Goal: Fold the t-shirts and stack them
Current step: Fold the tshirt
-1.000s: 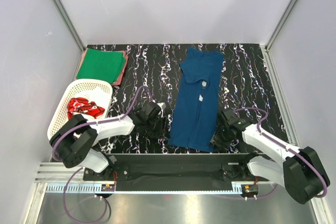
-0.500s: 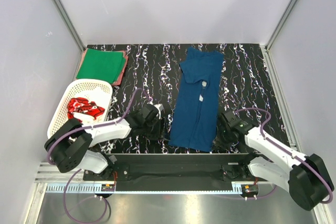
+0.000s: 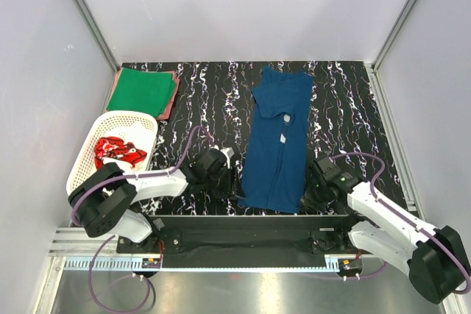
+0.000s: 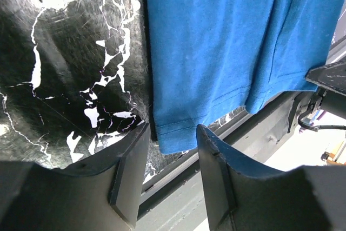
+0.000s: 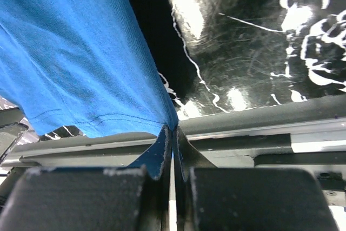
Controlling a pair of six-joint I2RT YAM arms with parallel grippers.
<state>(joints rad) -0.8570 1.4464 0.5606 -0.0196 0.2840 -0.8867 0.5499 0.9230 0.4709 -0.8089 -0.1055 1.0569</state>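
The navy t-shirt (image 3: 278,145) lies lengthwise on the worktop (image 3: 206,101), hem nearest me; my right end effector (image 5: 172,133) pinches one hem corner, my left end effector (image 4: 173,131) stands spread astride the other. Lifting now would, I judge, drag one side and skew the fold. Only the wrist views show this clearly; overhead, the grip at both corners is hard to judge.
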